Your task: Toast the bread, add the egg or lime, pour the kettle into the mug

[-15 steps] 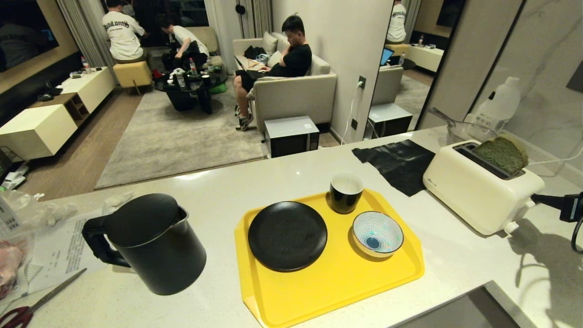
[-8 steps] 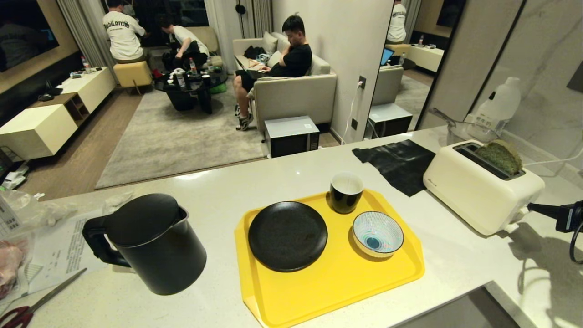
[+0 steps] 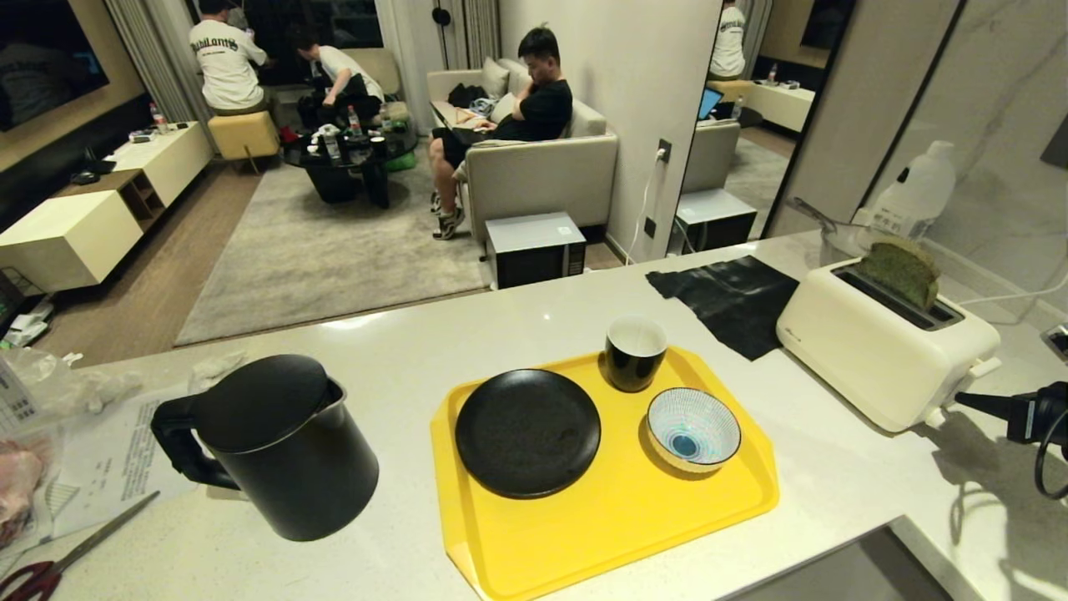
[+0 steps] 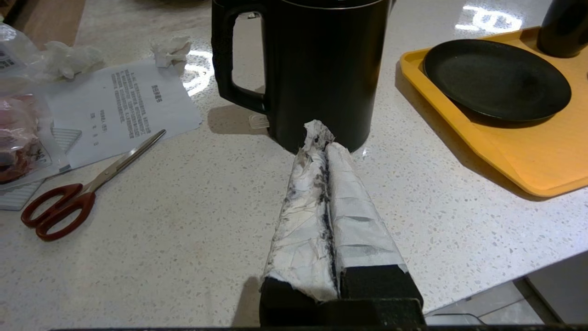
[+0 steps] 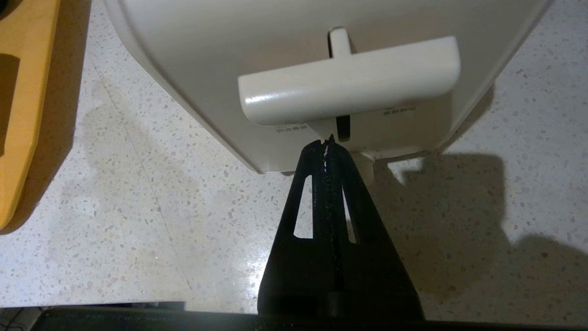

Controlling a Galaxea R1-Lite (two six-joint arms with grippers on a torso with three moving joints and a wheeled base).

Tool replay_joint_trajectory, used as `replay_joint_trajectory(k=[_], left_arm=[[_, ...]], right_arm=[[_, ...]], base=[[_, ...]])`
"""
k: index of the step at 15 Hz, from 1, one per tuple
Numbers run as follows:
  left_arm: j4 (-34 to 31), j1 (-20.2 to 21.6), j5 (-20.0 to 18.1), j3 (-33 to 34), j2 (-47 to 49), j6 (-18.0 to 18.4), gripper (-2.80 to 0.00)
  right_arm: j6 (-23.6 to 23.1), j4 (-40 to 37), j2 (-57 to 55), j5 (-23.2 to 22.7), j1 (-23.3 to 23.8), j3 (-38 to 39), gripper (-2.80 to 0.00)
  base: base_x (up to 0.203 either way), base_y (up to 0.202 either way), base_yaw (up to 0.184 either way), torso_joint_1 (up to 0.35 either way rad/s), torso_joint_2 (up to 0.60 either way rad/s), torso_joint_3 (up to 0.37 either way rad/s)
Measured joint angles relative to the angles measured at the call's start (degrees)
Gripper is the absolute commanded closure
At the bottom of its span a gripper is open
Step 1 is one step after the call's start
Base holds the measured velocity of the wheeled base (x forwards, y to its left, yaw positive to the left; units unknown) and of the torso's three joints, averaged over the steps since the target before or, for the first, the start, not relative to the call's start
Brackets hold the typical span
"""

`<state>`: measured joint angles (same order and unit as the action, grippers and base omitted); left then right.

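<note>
While the bread (image 3: pixel 899 273) is seen standing in the slot of the cream toaster (image 3: pixel 884 351), its green face well clear of the top, the right gripper (image 5: pixel 329 140) is held clenched and empty just below the toaster's lever (image 5: pixel 349 80), with small unreadable print beside its tips. The left gripper (image 4: pixel 321 138), likewise closed on nothing, is pointed at the kettle (image 4: pixel 317 69) just ahead; beyond that, the empty mug (image 3: pixel 635 352) and striped bowl (image 3: pixel 693 429) are kept on the yellow tray (image 3: pixel 617 509).

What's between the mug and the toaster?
In the head view, a black cloth lies on the counter between the mug and the toaster.
</note>
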<state>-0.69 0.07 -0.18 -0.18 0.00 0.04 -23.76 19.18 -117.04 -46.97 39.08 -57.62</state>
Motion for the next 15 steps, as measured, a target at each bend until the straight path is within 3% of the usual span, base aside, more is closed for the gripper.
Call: replay_joint_trajectory(k=[4,9,15], left_arm=[[-0.02,0.00,0.01,0.00,0.00,-0.04,0.00],[-0.02,0.00,0.02,0.00,0.00,0.00,0.00],[0.01,0.00,0.02,0.00,0.00,0.00,0.00]], right_arm=[[0.00,0.03,-0.78,-0.05,0.21,-0.06,0.00],[-0.10,-0.22,-0.52,-0.97,4.06,-0.61,0.00],[4.12,-0.47,1.95,-8.45,7.25,-0.53,0.00]], base=[[0.000,0.000,0.000,0.000,0.00,0.000],[0.000,0.000,0.000,0.000,0.00,0.000],[0.000,0.000,0.000,0.000,0.00,0.000]])
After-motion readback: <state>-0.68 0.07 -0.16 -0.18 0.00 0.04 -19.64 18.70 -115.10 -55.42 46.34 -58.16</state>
